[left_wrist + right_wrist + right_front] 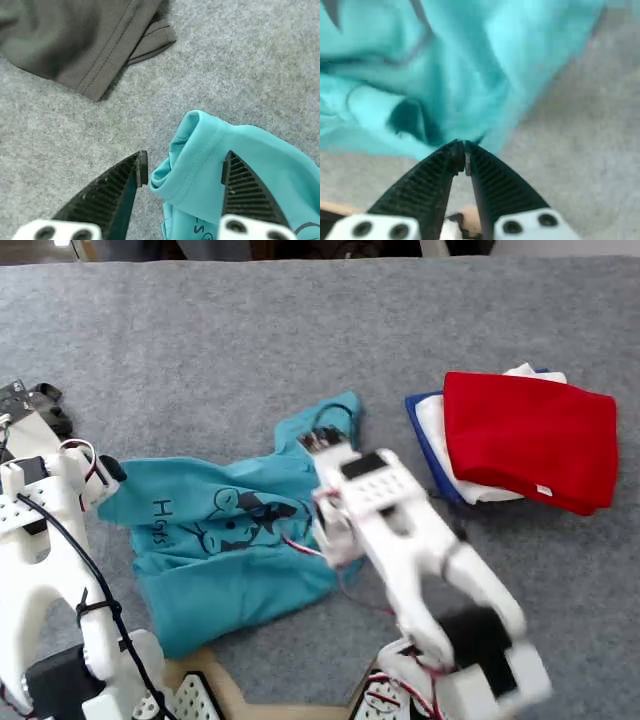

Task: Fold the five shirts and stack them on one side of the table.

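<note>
Teal shirt sleeve fold lies between the released left fingers; right fingers clenched at its edge

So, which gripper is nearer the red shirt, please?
Right. The right gripper is on the teal shirt's side nearest the red shirt; the left gripper is at its far sleeve.

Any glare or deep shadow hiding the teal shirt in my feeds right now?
High view: even light, no glare on the teal shirt. Left wrist view: sleeve well lit between the left gripper's open fingers. Right wrist view: one dark fold shadow just beyond the right gripper's shut tips.
</note>
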### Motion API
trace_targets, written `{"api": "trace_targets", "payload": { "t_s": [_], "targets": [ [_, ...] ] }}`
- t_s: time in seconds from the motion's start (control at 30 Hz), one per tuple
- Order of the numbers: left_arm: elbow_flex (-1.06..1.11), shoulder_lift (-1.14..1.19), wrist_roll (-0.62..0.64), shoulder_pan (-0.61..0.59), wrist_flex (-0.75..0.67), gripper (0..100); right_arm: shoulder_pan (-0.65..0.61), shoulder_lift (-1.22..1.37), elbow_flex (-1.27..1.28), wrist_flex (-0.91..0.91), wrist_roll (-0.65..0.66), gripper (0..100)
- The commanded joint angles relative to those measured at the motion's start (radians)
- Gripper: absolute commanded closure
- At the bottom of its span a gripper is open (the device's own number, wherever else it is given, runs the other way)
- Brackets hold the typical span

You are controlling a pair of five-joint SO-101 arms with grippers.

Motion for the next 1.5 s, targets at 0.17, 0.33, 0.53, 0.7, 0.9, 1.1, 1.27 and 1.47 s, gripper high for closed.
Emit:
{"api": "trace_targets", "payload": {
  "t_s": [0.17,0.33,0.53,0.7,0.9,1.1,1.27,1.47],
  "targets": [
    [-0.050,0.000,-0.012,0.010,-0.014,75,0.275,-0.334,-0.064,0.183,0.296,98.4],
    [-0.097,0.000,-0.052,0.019,-0.014,75,0.275,-0.274,-0.483,0.183,0.003,98.4],
    [-0.104,0.000,-0.052,0.048,-0.008,75,0.192,0.183,-0.862,0.186,-0.193,98.2],
    [-0.087,0.000,-0.052,0.056,-0.005,75,0.164,0.582,-1.250,0.273,-0.250,86.8],
    [-0.085,0.000,-0.052,0.058,-0.006,75,0.098,0.946,-1.724,0.388,-0.253,97.5],
    [-0.085,0.000,-0.052,0.059,-0.008,75,0.120,1.260,-2.091,0.463,-0.256,98.5],
    [-0.085,0.000,-0.052,0.059,-0.008,75,0.203,1.406,-2.201,0.483,-0.253,98.5],
    [-0.085,0.000,-0.054,0.059,-0.009,75,0.290,1.333,-2.100,0.483,-0.250,98.5]
  ]
}}
